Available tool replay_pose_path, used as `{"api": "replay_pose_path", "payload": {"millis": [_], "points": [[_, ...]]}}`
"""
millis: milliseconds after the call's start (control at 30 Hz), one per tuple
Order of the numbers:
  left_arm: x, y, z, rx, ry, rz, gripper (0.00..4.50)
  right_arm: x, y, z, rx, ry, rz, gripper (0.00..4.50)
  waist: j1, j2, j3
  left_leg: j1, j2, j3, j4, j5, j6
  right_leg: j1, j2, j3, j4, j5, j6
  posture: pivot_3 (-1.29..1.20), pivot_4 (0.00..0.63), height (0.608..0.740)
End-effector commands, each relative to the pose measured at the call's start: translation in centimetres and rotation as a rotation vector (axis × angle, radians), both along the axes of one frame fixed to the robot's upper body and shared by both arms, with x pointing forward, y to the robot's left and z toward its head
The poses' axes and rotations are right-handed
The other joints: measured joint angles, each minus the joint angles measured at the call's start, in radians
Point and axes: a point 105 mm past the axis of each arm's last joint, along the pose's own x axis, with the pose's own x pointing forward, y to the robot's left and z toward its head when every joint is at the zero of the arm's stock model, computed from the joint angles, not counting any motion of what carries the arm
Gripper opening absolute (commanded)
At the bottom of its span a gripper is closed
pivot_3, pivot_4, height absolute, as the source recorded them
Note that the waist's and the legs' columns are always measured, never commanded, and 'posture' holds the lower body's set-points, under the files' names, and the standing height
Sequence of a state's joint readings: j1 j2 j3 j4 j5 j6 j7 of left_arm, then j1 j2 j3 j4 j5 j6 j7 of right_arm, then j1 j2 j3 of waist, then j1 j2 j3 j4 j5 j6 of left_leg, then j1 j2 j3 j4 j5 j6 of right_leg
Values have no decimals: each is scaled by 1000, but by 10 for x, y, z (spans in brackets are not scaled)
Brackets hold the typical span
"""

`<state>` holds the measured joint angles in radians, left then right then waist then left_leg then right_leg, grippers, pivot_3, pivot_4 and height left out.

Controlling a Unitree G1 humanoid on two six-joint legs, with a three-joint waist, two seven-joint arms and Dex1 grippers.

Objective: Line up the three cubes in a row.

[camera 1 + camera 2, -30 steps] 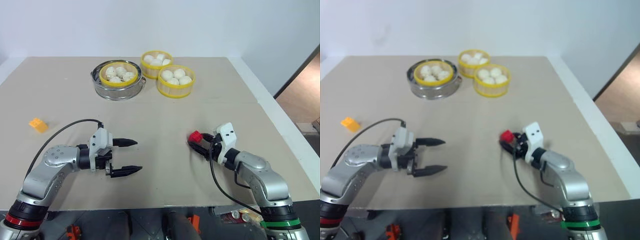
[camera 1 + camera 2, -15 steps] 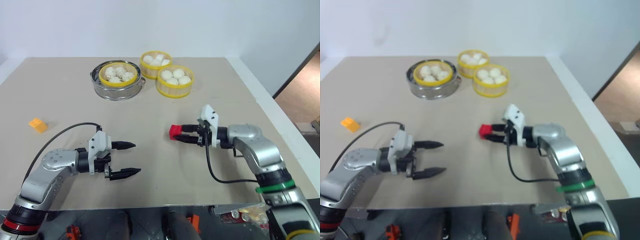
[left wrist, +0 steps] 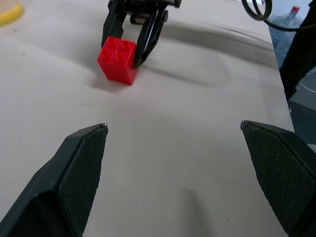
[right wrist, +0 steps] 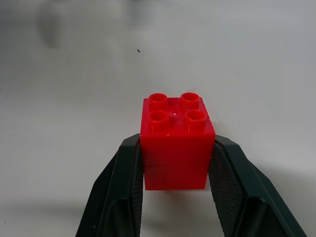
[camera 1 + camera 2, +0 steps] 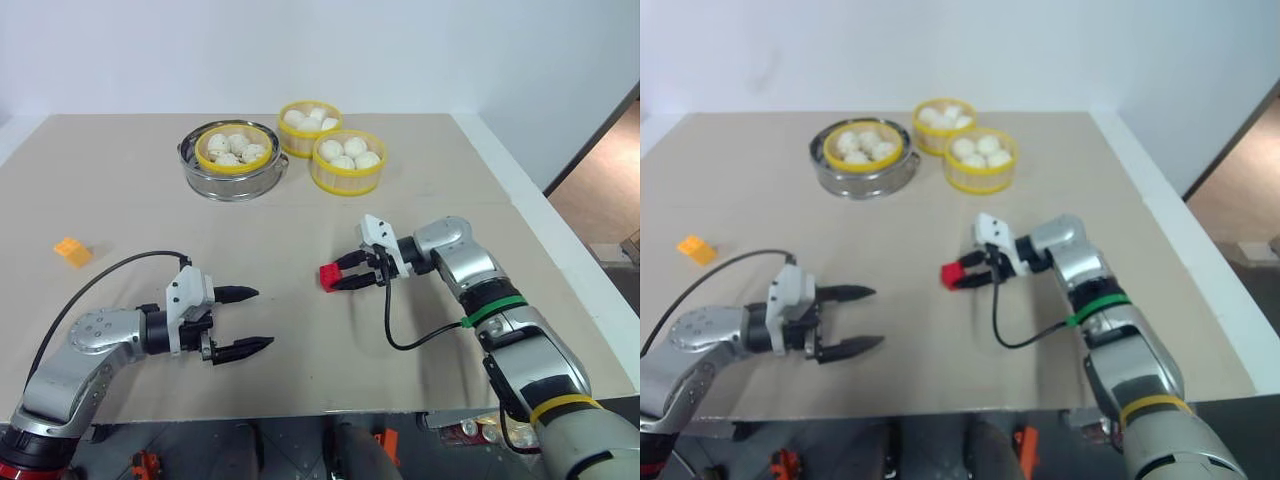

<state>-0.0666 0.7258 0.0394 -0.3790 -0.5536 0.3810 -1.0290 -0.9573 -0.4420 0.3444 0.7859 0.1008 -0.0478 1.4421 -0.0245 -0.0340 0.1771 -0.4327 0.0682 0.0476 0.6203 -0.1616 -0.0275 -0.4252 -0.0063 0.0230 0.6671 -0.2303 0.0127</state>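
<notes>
The red cube [image 5: 329, 277], studs up, is clamped between the black fingers of my right gripper [image 5: 338, 277] near the middle of the table. It hangs low over the surface, and I cannot tell whether it touches. The right wrist view shows both pads pressed against the red cube's [image 4: 177, 140] sides. My left gripper [image 5: 262, 318] stands open and empty to the left of it, pointing toward it. In the left wrist view the red cube [image 3: 117, 59] lies ahead of its spread fingers. An orange-yellow cube [image 5: 72, 250] rests far left on the table.
At the back stands a steel steamer pot [image 5: 232, 186] holding a yellow basket of white buns. Two more yellow bun baskets [image 5: 345, 183] [image 5: 300, 144] are beside it. The table's white right edge [image 5: 560, 250] runs close to my right arm.
My right gripper has carried the red cube leftward toward the table's middle, and its wrist has turned. The left gripper has stayed open and nearly still.
</notes>
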Motion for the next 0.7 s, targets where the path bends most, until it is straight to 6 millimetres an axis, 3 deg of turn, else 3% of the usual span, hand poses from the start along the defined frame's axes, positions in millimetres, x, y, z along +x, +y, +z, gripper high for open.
{"api": "replay_pose_path", "payload": {"millis": [33,400,567,633,700], "points": [[-4,2,9,8,-40,6,4500,1,-1,-1,-7,-10,19,1865,0,0,0,1,0,0,0,0,0,1,0,0,0,-1,-1,0,150,740],[-5,1,8,10,-34,23,4500,3,-10,-10,-68,-15,32,1865,0,0,0,3,0,3,0,0,0,2,0,2,0,0,-3,0,150,740],[2,2,12,-11,-63,43,4500,5,-14,-9,-74,-18,29,3320,1,0,0,3,0,3,0,0,0,1,0,3,1,0,-3,0,150,740],[2,2,12,-9,-64,40,4500,4,-13,-7,-66,-22,35,4138,1,0,0,3,0,3,0,0,0,1,0,3,1,0,-2,0,150,740],[3,3,11,-2,-71,38,4500,3,-12,-3,-57,-27,45,4448,0,0,0,3,0,3,0,0,0,1,0,3,1,0,-2,0,150,740]]}}
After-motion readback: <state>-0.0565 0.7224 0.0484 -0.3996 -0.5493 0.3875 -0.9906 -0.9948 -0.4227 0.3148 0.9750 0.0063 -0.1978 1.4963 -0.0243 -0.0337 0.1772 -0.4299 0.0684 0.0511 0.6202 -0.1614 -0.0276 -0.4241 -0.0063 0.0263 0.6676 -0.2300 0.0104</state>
